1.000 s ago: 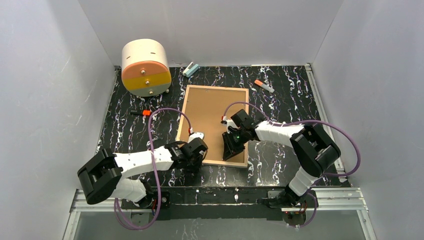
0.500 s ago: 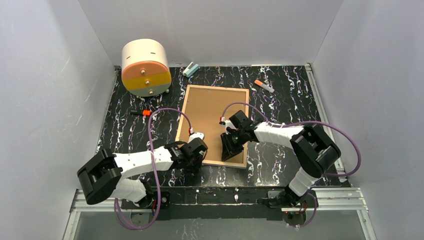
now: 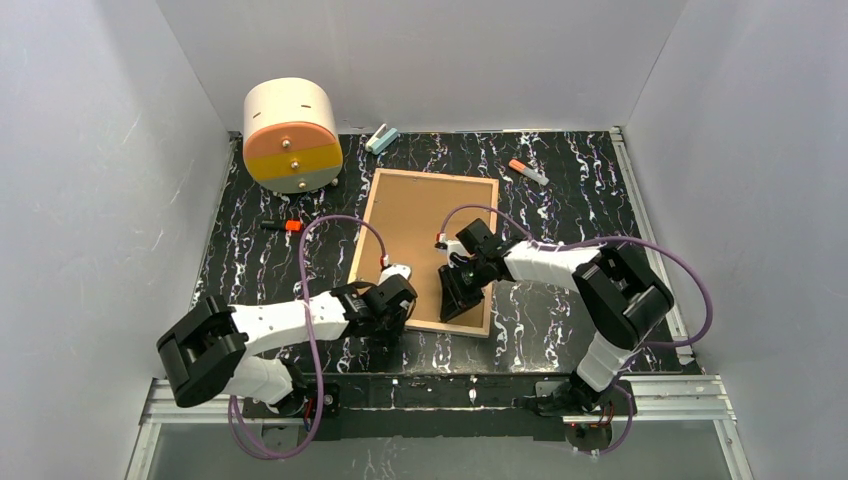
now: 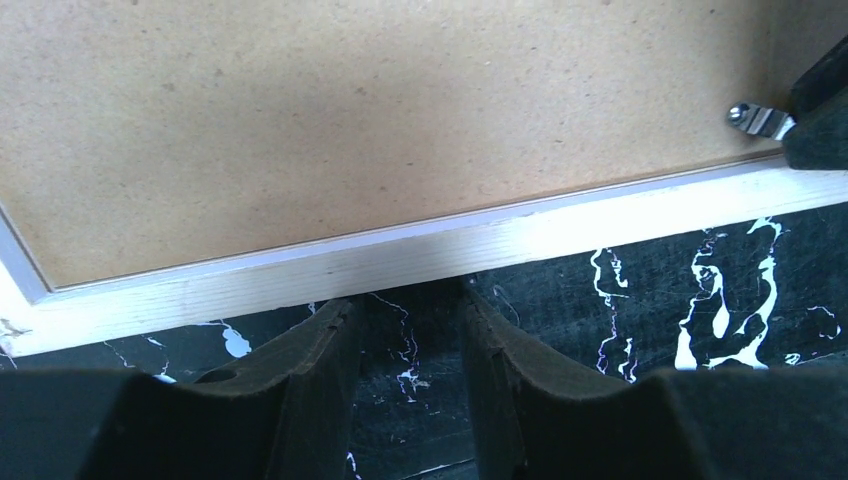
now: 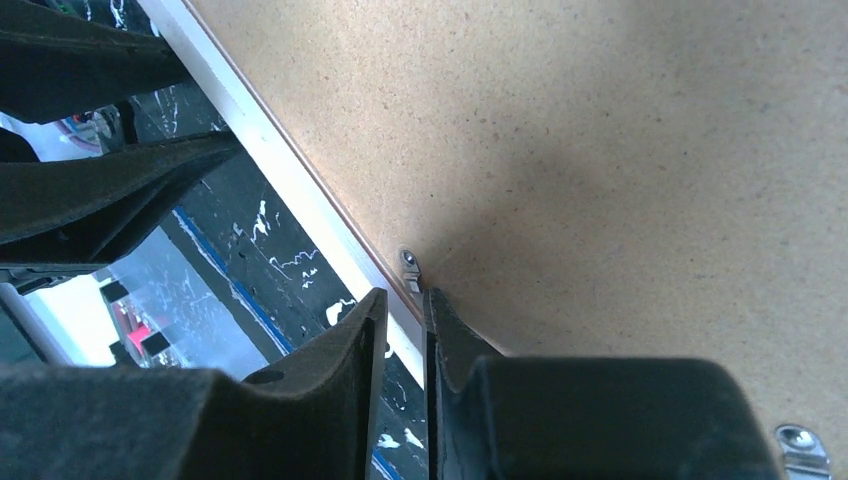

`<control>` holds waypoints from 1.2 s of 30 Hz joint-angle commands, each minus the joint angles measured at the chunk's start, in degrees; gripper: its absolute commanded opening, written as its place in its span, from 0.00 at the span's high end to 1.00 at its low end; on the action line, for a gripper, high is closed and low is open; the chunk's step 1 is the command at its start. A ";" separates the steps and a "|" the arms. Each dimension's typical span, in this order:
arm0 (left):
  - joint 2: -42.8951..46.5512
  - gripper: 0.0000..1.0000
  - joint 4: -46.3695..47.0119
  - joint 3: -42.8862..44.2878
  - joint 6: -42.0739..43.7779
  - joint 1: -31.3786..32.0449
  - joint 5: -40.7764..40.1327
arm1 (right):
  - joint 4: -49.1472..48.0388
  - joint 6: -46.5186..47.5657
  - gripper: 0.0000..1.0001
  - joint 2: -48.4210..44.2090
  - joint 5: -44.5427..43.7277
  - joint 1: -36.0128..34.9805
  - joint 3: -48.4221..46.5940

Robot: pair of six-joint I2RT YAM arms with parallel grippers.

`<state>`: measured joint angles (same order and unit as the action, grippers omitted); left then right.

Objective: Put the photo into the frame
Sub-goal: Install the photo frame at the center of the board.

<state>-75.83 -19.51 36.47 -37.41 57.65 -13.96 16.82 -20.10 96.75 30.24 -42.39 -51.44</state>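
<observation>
Frame (image 3: 362, 230) lies face down on the table (image 3: 560, 200), backing board (image 3: 420, 225) seated inside its rim; photo not visible. Right gripper (image 5: 404, 295), jaws narrowly apart and empty, meets a retaining tab (image 5: 410, 266). Left gripper (image 4: 407, 298), jaws apart, waits beside the near rim. Tab fastening likely remains.

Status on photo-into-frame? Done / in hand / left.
Done: the backing board sits inside the frame, which lies face down. The photo is not visible, presumably underneath.
In hand: the right gripper, jaws narrowly apart, is at a metal tab on the near edge. The left gripper is open beside the near rim, holding nothing.
Left: probably securing tabs, then flipping the frame.
</observation>
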 commanded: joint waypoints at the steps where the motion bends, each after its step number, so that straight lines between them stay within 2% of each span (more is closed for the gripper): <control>1: -2.22 0.62 1.64 1.92 2.40 0.01 -1.07 | 0.33 3.11 0.72 3.16 3.80 -0.41 -0.93; 15: -6.62 0.62 7.11 3.40 3.26 0.01 0.93 | -5.04 1.60 0.78 5.15 9.24 -1.03 -0.82; 19: -5.83 0.62 7.03 2.90 3.18 0.01 0.79 | -7.18 0.19 0.70 4.60 8.73 -0.98 -1.38; 22: -4.30 0.61 6.49 2.29 2.68 0.01 0.31 | -6.91 -1.81 0.61 3.96 3.41 -0.89 -2.34; 26: -1.39 0.60 4.20 2.01 2.18 0.01 -0.63 | -7.06 -4.14 0.59 1.36 -2.87 -0.43 -2.00; 31: 5.36 0.50 -0.61 2.27 1.13 0.01 -2.97 | -7.24 -4.34 0.61 -1.07 -4.21 -0.24 -0.98; 36: 9.57 0.27 -7.26 3.83 -1.94 -1.42 -8.91 | -7.08 -4.01 0.61 -0.43 -3.34 -0.18 -0.93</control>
<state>-68.95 -19.57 38.85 -36.60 57.60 -16.16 10.39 -24.21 97.38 27.97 -42.72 -52.49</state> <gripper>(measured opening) 0.663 0.392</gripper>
